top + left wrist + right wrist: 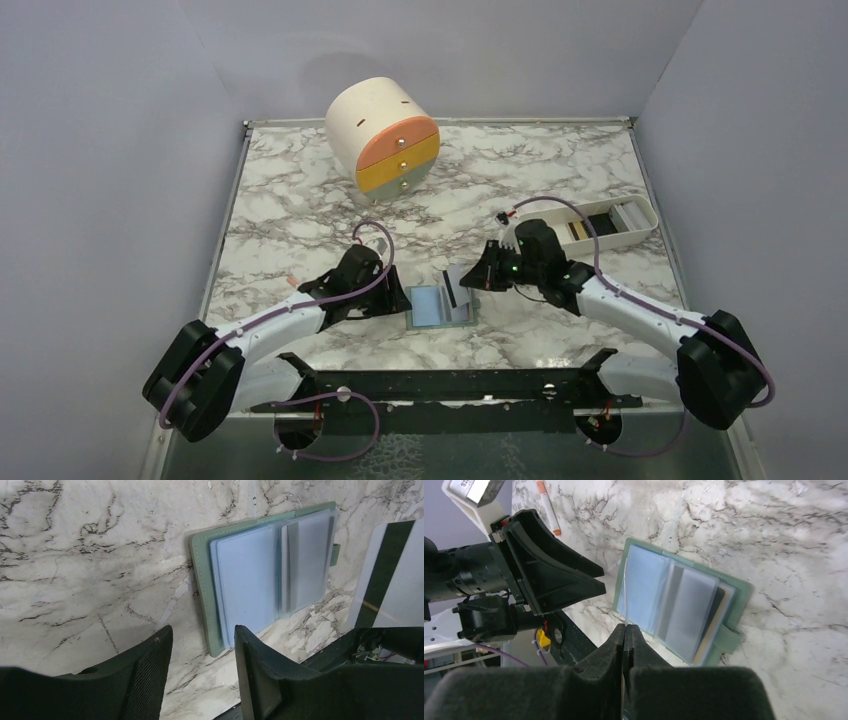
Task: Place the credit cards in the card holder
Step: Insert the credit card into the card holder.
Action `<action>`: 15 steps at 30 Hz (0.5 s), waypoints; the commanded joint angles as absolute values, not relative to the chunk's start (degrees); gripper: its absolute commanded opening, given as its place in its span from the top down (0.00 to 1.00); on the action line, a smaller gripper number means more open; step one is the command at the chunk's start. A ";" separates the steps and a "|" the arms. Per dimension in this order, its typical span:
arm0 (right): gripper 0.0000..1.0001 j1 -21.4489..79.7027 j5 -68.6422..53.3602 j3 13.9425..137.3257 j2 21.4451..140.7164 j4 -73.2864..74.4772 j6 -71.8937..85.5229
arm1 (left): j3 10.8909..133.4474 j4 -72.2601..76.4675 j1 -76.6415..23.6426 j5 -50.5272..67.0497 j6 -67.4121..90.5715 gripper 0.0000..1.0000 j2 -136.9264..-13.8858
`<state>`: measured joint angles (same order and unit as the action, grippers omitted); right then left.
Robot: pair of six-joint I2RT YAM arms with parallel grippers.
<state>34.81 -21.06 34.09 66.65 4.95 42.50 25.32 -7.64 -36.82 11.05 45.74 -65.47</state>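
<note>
- The marble table (pixel 300 200) fills the workspace, white with grey veins, walled in by plain grey panels.
- The left arm (pixel 270 325) and the right arm (pixel 640 310) both reach inward from the near edge, and their wrists face each other across the middle of the table.
- A cream cylinder (pixel 383 135) stands at the far edge, showing orange, yellow and grey drawer fronts.
- A long white tray (pixel 640 235) lies on the right, just beyond the right wrist. It holds stacked cards (pixel 600 222), dark, tan and pale grey.
- The left gripper (pixel 202 630) is low over the table at the card holder's left edge. Its jaws stand apart with nothing between them.
- The right gripper (pixel 625 627) is clenched. Its jaws are pressed together on the edge of a pale card.
- The card holder (pixel 200 580) lies open and flat on the table between the two grippers. Its sage-green cover frames clear plastic sleeves, and one sleeve page is lifted partway off the others. In the right wrist view a tan edge and a dark edge show beneath the sleeves on the tab side.
- The pale card (pixel 395 580) has a dark stripe along its length. It is held tilted in the air over the holder's right half, on the tab side.
- A thin stick (pixel 547 505) with orange ends lies on the table behind the left wrist, well apart from the holder.
</note>
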 commanded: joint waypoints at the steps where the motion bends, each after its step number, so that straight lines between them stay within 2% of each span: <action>1: 0.99 37.78 -16.72 33.08 70.45 -1.98 47.19 | 24.43 -3.56 -36.47 13.35 46.22 0.50 -66.94; 15: 0.99 39.11 -17.04 30.60 78.37 -6.44 48.36 | 22.56 2.35 -36.49 16.24 46.31 0.70 -70.30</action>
<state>38.63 -17.67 32.10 77.10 -2.44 47.27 23.70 -1.52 -36.75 13.80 46.02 -69.28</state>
